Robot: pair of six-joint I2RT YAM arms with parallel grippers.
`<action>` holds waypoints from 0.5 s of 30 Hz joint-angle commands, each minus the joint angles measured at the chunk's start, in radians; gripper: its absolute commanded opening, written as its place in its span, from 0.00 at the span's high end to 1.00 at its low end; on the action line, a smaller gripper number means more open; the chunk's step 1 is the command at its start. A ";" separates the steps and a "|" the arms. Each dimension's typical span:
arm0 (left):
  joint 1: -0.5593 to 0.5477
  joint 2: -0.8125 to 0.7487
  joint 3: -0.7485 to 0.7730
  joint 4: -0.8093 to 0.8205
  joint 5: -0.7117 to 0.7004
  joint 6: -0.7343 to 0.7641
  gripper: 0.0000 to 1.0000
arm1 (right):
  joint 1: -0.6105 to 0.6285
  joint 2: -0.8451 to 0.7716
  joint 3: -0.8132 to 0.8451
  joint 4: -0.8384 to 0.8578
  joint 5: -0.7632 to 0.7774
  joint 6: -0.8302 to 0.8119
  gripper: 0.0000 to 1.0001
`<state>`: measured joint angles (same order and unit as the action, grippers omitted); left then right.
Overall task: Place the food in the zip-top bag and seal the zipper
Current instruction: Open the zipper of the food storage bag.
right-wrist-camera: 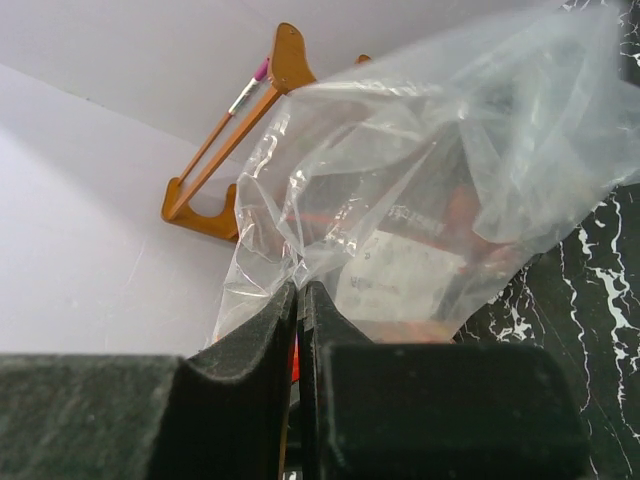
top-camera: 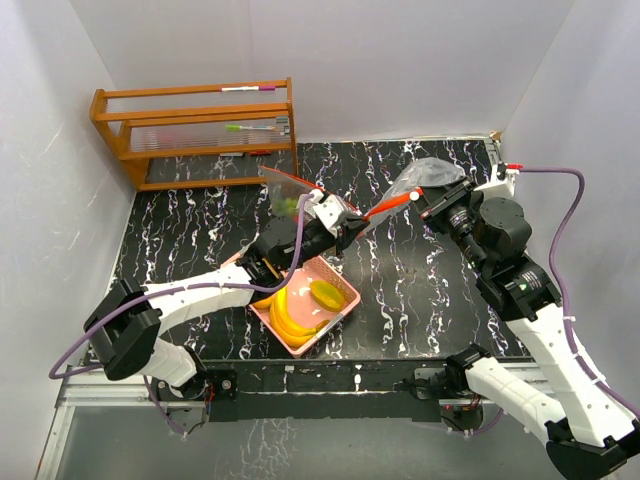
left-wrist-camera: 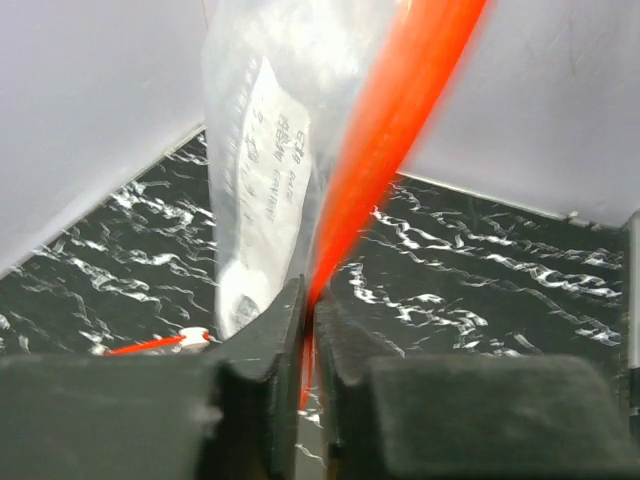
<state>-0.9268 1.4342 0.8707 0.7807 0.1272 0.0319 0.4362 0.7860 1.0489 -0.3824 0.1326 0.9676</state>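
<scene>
Marbled table (top-camera: 420, 300) bears the pink basket (top-camera: 352, 291); above it left gripper (left-wrist-camera: 308, 310) clamps the red zipper (left-wrist-camera: 400, 110), right gripper (right-wrist-camera: 298, 295) nips the zip-top bag (right-wrist-camera: 420, 170), seemingly its rim: keep tension even.

A lab test cell: white panel walls (top-camera: 50, 150) enclose a marbled table (top-camera: 420, 290) (wooden rack (top-camera: 200, 150) behind).

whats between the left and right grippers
The zip-top bag, its red zipper strip taut from left gripper to right gripper, both jaws shut on it; top view shows it.
</scene>
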 commanded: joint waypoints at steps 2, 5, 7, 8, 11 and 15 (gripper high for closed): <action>0.001 -0.036 0.000 0.081 0.069 -0.026 1.00 | -0.003 -0.018 0.025 0.010 -0.001 -0.024 0.92; 0.005 -0.042 -0.007 0.096 0.113 -0.056 1.00 | -0.003 -0.010 0.034 0.002 -0.007 -0.044 0.92; 0.006 -0.047 -0.007 0.089 0.111 -0.083 1.00 | -0.002 0.004 0.054 -0.024 -0.011 -0.081 0.91; 0.006 -0.052 -0.009 0.082 0.104 -0.091 1.00 | -0.002 0.011 0.065 -0.042 -0.008 -0.096 0.89; 0.006 -0.062 -0.022 0.061 0.069 -0.111 1.00 | -0.002 0.020 0.107 -0.110 0.009 -0.170 0.63; 0.006 -0.093 -0.048 0.050 0.028 -0.137 1.00 | -0.003 -0.010 0.140 -0.193 0.061 -0.261 0.29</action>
<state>-0.9249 1.4223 0.8421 0.8070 0.1879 -0.0647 0.4362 0.8116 1.1191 -0.5068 0.1463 0.8345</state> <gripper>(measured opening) 0.013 0.604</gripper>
